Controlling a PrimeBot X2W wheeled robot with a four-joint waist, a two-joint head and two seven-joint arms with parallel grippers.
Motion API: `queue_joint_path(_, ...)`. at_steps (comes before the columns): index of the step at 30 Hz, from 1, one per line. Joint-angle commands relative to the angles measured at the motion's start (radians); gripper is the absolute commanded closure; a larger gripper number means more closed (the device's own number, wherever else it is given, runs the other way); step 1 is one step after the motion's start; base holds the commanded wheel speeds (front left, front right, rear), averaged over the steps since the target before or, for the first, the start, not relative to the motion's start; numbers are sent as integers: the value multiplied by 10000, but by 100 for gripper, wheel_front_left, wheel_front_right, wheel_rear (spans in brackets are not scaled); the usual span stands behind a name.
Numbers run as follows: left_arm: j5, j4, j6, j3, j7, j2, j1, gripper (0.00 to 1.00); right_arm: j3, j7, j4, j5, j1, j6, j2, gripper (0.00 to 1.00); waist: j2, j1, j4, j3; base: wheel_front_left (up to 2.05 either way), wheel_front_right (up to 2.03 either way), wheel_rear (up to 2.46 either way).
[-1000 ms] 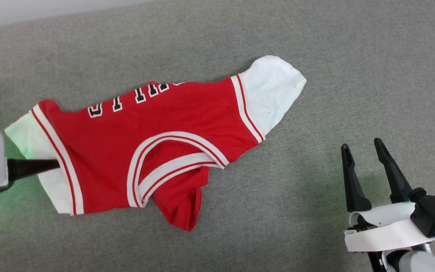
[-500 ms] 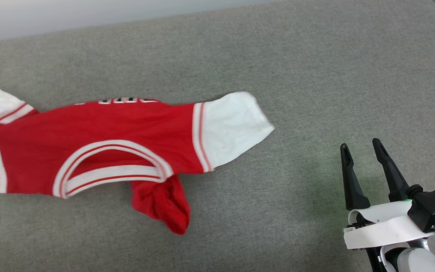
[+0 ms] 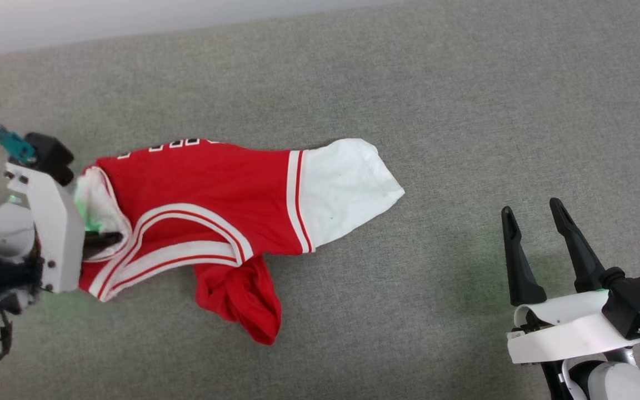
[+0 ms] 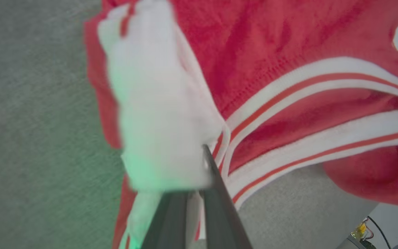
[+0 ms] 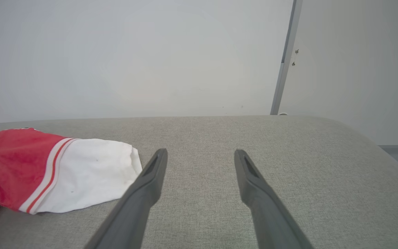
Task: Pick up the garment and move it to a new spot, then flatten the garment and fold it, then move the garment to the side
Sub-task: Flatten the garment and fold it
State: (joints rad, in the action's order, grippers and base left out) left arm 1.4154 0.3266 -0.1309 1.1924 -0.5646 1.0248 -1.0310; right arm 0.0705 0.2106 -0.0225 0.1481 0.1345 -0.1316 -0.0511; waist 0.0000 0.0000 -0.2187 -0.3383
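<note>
Two grippers show in the head view. The left gripper [image 3: 106, 239] sits at the left edge, clamped on the bunched white sleeve [image 3: 95, 205] of the garment [image 3: 203, 178]. The garment lies on the grey cushion [image 3: 464, 111], left of centre. Its flat sleeve [image 3: 342, 189] points toward the right gripper [image 3: 531, 211] and is well apart from it. A crumpled red fold [image 3: 242, 300] sticks out below the striped neckline [image 3: 186, 233]. The right gripper rests at the lower right, fingers spread, grasping nothing.

Left wrist view, blurred: the left gripper [image 4: 192, 180] has its fingers drawn close together, with the bunched white sleeve [image 4: 157, 103] pinched between them. The garment [image 4: 271, 41] spreads to the right of the fingers, striped neckline [image 4: 309, 114] included.

Right wrist view: the right gripper [image 5: 200, 152] is released, fingers wide apart over the grey cushion [image 5: 306, 155]. The garment [image 5: 9, 159] lies at the left edge, its flat sleeve [image 5: 92, 173] near one finger without touching it. A pale wall [image 5: 150, 52] stands behind.
</note>
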Motion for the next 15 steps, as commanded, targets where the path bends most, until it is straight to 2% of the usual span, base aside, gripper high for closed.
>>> queue_joint_path(1, 121, -48, 6, 52, 90, -120, 204, 100, -13, -13, -64, -89, 49, 18, 15, 0, 0, 0, -30, -33, 0, 0, 0)
queue_joint_path(4, 45, 14, 6, 129, 320, -229, 299, 100, -61, -31, -145, -97, -47, 18, 15, 0, 0, 0, -15, -83, 0, 0, 0)
queue_joint_path(5, 27, 29, 6, 135, 393, -206, 297, 87, -80, -24, -156, -88, -80, 18, 15, 0, 0, 0, 3, -87, 0, 0, 0)
queue_joint_path(6, 33, 5, 6, 120, 458, -147, 257, 62, -93, -29, -163, -67, -118, 18, 15, 0, 0, 0, 23, -82, 0, 0, 0)
queue_joint_path(7, 45, -54, 6, 105, 474, -58, 181, 25, -113, -30, -164, -52, -151, 18, 15, 0, 0, 0, 52, -75, 0, 0, 0)
queue_joint_path(8, 113, -146, 6, 84, 432, 66, 97, 0, -141, -29, -155, -39, -172, 18, 13, 0, 0, 0, 86, -65, 0, 0, 0)
queue_joint_path(15, 696, -1127, 6, -220, -159, 1213, -514, 0, -89, 39, 22, 49, -49, 18, 15, 0, 0, 0, 267, -10, 0, 0, 0)
